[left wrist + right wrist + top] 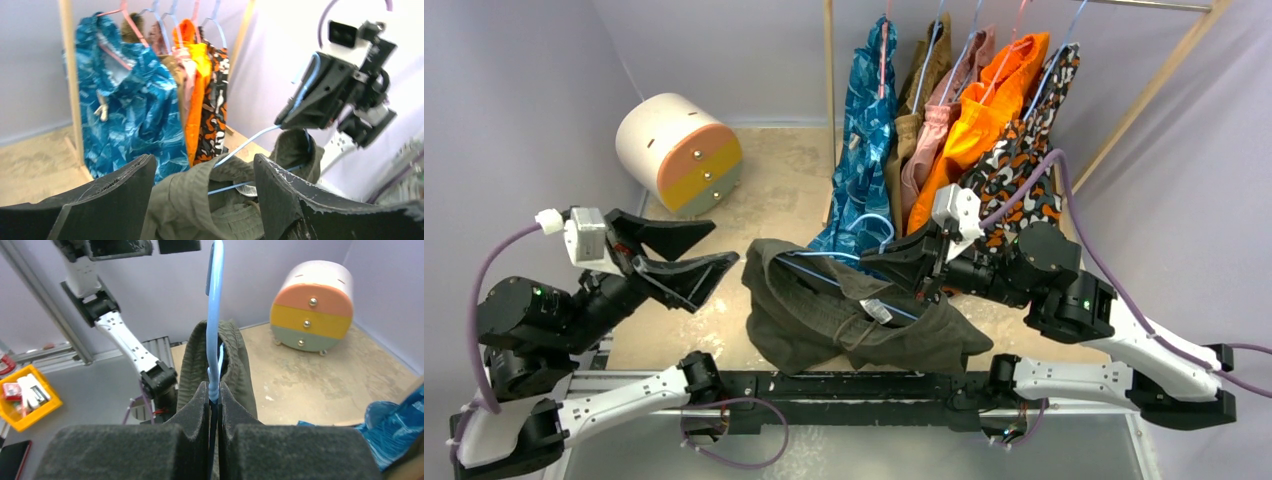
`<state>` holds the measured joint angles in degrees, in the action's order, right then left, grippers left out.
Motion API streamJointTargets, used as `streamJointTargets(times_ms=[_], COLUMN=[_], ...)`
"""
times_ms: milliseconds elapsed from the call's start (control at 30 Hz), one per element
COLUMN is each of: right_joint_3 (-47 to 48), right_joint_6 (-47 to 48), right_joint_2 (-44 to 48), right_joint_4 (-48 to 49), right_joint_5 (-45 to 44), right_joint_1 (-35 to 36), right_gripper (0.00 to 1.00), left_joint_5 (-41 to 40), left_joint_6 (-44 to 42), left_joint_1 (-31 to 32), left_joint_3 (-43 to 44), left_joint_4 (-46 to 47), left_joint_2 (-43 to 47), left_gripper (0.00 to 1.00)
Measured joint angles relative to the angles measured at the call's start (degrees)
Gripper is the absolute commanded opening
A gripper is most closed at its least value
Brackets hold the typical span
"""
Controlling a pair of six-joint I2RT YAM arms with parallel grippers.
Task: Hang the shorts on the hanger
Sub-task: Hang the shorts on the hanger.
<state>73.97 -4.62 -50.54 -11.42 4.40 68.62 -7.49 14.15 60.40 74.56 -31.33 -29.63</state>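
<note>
Top external: right gripper (879, 265) is clamped tight on the thin light-blue wire hanger (824, 277). The olive-green, finely ribbed shorts (824, 330) are draped over the hanger's frame, just ahead of and below that gripper. The left gripper (722, 245) is spread wide and holds nothing, with the shorts just beyond its fingertips.

Containers:
- One round drawer unit (686, 155), three drawers closed, contents unseen.
- One yellow bin (30, 402) holding small red and white items.

Wooden rack (829, 80) behind the right gripper: five hung garments (979, 115).
</note>
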Motion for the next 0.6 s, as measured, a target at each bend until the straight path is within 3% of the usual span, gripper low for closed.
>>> streamJointTargets(times_ms=[200, 600], right_joint_3=[-0.1, 0.1], right_joint_6=[0.1, -0.3], right_joint_2=[-0.3, -2.0], right_joint_4=[-1.6, -3.4], right_joint_5=[-5.0, -8.2], right_joint_1=[0.0, 0.0], right_gripper=[0.00, 0.00], left_joint_5=[-9.7, -10.8], left_joint_6=[8.4, 11.7], left_joint_1=[0.0, 0.0], left_joint_3=[-1.9, -2.9], left_joint_4=[-3.7, -9.3], left_joint_2=[0.9, -12.0], left_gripper=[0.66, 0.65])
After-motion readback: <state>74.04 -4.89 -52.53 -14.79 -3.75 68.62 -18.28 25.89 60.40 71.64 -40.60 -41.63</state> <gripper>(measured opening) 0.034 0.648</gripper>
